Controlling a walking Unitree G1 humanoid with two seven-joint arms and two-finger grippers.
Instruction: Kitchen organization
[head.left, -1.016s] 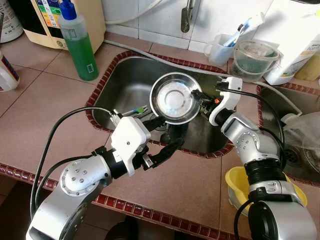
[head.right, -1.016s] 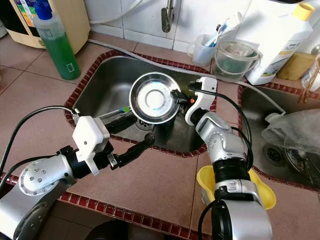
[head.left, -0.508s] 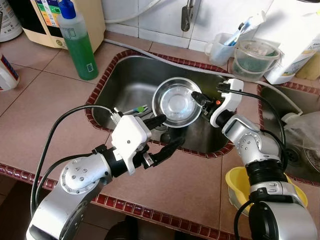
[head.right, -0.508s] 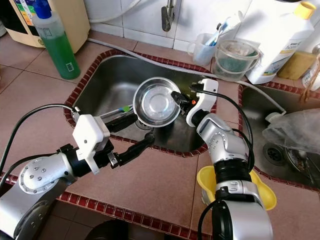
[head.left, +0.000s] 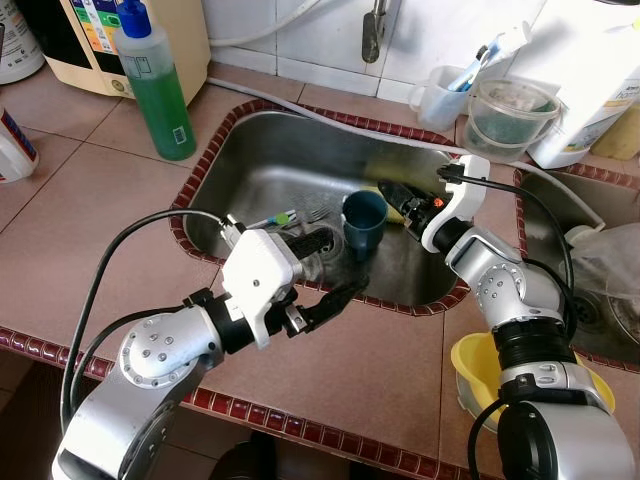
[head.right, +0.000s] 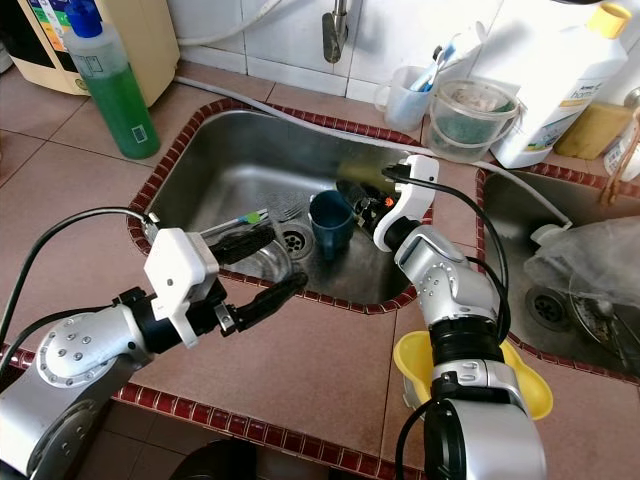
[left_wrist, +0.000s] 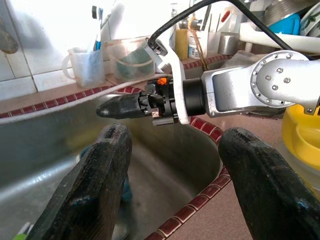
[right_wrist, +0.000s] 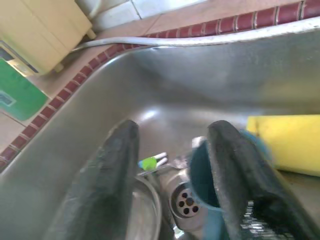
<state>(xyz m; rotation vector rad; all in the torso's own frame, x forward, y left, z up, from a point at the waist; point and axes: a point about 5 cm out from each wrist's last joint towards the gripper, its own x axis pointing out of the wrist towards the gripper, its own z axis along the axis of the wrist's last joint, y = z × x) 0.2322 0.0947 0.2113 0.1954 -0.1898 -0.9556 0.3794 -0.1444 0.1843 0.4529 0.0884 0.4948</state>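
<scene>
**Teal cup standing in the sink between two empty end effectors**

A steel sink (head.left: 230, 160) is set into a brown tiled surface (head.left: 90, 210) with a dark red tile border. A small teal cup (head.left: 364, 220) stands upright on the sink floor, just beside the drain (head.right: 292, 240). A shallow steel bowl (head.right: 262, 262) lies near the front wall of the sink, partly hidden by the left arm. A fork (head.left: 312, 213) and a green-tipped brush (head.left: 272, 219) lie beside the drain, and a yellow sponge (right_wrist: 287, 145) rests behind the cup.

The right end effector (head.left: 398, 200) reaches into the sink just beside the cup, its fingers spread and holding nothing. The left end effector (head.left: 325, 272) hovers over the sink's front rim, fingers also spread and empty.

The cup looks light and rigid, probably plastic, and likely wet and slick. Its rim or upper wall seems the best place to grip, one finger inside and one outside. The bowl appears thin, stiff and slippery, and best taken by its lip.

The sink walls hem in any sideways motion; lifting straight up looks the clearest path. A green soap bottle (head.left: 155, 85) and plastic containers (head.left: 505, 115) crowd the back of the surface, while the front stretch offers room.
</scene>
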